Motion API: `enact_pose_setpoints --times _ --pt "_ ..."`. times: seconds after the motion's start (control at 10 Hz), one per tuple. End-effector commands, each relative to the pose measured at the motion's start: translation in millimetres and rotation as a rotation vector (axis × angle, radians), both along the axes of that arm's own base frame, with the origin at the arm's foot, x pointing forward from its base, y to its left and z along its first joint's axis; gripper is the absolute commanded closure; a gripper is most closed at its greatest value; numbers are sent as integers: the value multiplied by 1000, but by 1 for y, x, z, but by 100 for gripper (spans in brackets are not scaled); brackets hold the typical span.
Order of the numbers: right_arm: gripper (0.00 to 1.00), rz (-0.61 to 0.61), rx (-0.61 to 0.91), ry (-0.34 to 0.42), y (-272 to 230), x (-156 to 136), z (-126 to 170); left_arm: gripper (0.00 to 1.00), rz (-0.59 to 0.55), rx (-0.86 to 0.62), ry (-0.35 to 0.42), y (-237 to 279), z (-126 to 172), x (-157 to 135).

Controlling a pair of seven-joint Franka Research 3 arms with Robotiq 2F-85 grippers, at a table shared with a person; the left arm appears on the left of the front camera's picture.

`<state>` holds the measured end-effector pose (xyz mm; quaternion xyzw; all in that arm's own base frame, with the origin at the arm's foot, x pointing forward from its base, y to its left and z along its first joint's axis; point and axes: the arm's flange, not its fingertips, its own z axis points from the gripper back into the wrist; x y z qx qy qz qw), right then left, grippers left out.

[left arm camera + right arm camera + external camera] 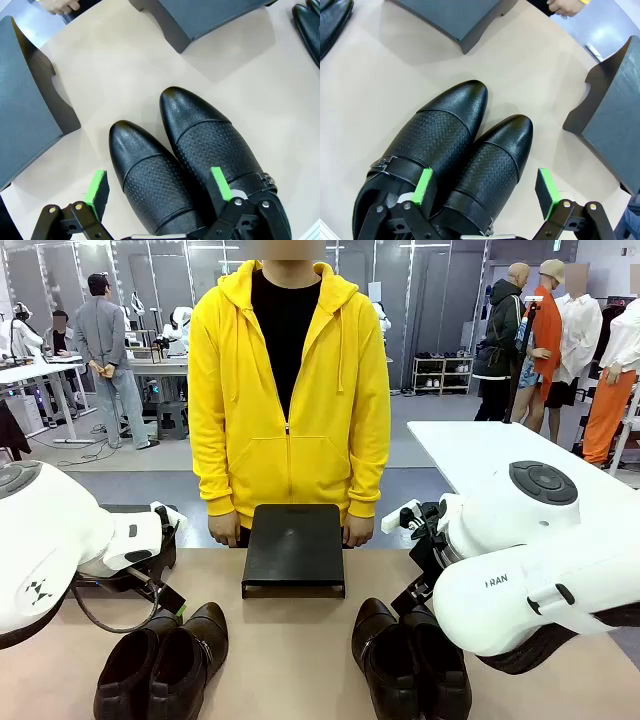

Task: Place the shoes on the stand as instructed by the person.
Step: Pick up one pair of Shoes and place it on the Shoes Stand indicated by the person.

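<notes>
Fingers (97, 187) of both my grippers stand wide apart, gripping nothing. The person (289, 390) in yellow stands just behind the stand (293, 545), hands (357, 531) at its far corners. On the table (290, 650), on my side of the stand, the dark brown pair (160, 665) lies to its left under my left gripper (158, 184), and the black pair (410, 660) to its right under my right gripper (485, 189), toes toward the stand.

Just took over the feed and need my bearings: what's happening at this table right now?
Nothing is lifted yet. The person in the bright yellow hoodie stands at the far side, behind the flat black stand, which carries no shoes. The left gripper is open over the glossy dark brown pair of dress shoes; the right gripper is open over the glossy black pair. Both pairs sit on the beige table.
</notes>
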<state>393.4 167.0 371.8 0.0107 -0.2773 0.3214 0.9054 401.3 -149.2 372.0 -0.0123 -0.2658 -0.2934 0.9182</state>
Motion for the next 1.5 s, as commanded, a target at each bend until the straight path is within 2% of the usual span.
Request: enact_pose_setpoints --times 0.0,0.9,1.0,1.2,1.3,1.4 --pt "0 0 0 0 0 0 0 0 0 0 0 0 0 0" --pt "0 1 -1 -1 0 0 0 0 -1 0 0 0 0 0" --pt "0 -2 42 -11 0 4 33 0 -32 6 -2 6 23 8" --pt "0 0 102 -11 -4 3 76 0 -74 -12 17 19 66 13" --pt "0 1 121 13 -12 2 99 0 -92 -67 58 28 88 11" --pt "0 9 202 71 -27 -1 123 0 -120 -159 116 42 111 8"
